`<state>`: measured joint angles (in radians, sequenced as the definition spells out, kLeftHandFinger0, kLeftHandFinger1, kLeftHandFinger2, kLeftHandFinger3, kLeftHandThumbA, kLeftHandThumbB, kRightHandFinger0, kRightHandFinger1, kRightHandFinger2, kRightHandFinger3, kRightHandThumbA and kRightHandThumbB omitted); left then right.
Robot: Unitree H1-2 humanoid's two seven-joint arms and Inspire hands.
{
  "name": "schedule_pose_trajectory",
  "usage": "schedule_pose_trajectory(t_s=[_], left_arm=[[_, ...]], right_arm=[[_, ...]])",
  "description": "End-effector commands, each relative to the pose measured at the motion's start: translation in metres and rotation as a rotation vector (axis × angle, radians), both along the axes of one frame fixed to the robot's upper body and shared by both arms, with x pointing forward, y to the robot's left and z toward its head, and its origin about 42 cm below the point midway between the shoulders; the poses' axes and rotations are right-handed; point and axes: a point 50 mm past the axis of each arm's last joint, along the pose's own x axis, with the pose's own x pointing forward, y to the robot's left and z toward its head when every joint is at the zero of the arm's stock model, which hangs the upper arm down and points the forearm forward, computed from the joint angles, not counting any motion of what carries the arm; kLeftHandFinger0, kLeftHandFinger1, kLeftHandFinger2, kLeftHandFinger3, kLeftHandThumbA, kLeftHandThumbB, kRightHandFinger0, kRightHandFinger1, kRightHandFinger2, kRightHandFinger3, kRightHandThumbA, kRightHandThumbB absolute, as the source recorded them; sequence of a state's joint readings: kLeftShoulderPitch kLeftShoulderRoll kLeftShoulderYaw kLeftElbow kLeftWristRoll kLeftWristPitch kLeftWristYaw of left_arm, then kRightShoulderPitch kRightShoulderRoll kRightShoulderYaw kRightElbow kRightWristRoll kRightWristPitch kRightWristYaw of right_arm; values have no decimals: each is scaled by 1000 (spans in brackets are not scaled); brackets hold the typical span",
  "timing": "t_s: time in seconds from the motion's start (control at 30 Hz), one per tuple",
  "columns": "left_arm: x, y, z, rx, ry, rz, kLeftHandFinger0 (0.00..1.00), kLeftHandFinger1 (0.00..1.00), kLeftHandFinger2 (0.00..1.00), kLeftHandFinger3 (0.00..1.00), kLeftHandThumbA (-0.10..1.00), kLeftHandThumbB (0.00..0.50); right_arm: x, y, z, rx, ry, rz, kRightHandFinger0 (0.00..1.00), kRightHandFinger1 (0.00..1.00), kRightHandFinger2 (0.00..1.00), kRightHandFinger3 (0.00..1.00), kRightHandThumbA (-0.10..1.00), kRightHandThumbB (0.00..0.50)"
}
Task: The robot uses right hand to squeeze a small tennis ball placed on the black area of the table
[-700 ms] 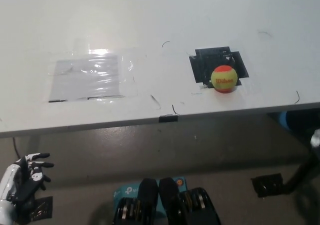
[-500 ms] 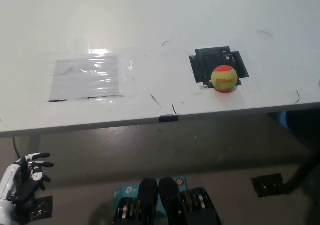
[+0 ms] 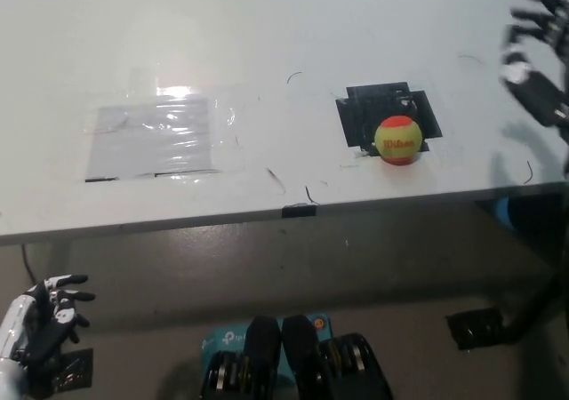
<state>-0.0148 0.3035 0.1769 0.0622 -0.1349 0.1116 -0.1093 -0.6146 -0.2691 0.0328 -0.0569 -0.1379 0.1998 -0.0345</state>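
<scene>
Yellow-orange tennis ball [image 3: 398, 140]; logo camera-facing

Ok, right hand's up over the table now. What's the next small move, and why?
Probably bring the right hand toward picture left and down over the tennis ball. The hand is blurred at the table's right edge, holding nothing and well apart from the ball, which sits untouched at the near edge of the black area. The left hand rests below the table.

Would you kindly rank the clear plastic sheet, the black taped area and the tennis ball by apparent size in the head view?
1. Clear plastic sheet, plainly the largest.
2. Black taped area, partly covered by the ball.
3. Tennis ball, smallest.
</scene>
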Motion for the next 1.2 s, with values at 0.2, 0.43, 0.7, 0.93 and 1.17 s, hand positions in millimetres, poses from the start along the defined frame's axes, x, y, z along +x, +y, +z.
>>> schedule_pose_trajectory(t_s=[0.2, 0.43, 0.7, 0.93, 1.17], left_arm=[[-4, 8, 9, 15, -20, -18, 254, 328, 492, 593, 62, 0], [-3, 7, 9, 10, -17, -15, 269, 343, 492, 601, 41, 0], [-4, 9, 9, 20, -14, -8, 277, 352, 496, 591, 158, 0], [-2, 9, 10, 13, -15, -8, 285, 361, 498, 587, 167, 0], [-1, 7, 11, 26, -21, -15, 314, 394, 519, 602, 162, 0]], right_arm=[[52, 30, 15, -361, 220, 40, 1000, 1000, 1000, 1000, 617, 500], [76, 47, -7, -526, 265, -2, 1000, 1000, 1000, 1000, 674, 500], [82, 53, -50, -678, 310, -9, 1000, 1000, 1000, 1000, 663, 497], [78, 55, -96, -701, 380, 16, 1000, 1000, 1000, 1000, 645, 477], [67, 73, -126, -676, 417, 60, 1000, 1000, 1000, 1000, 592, 478]])
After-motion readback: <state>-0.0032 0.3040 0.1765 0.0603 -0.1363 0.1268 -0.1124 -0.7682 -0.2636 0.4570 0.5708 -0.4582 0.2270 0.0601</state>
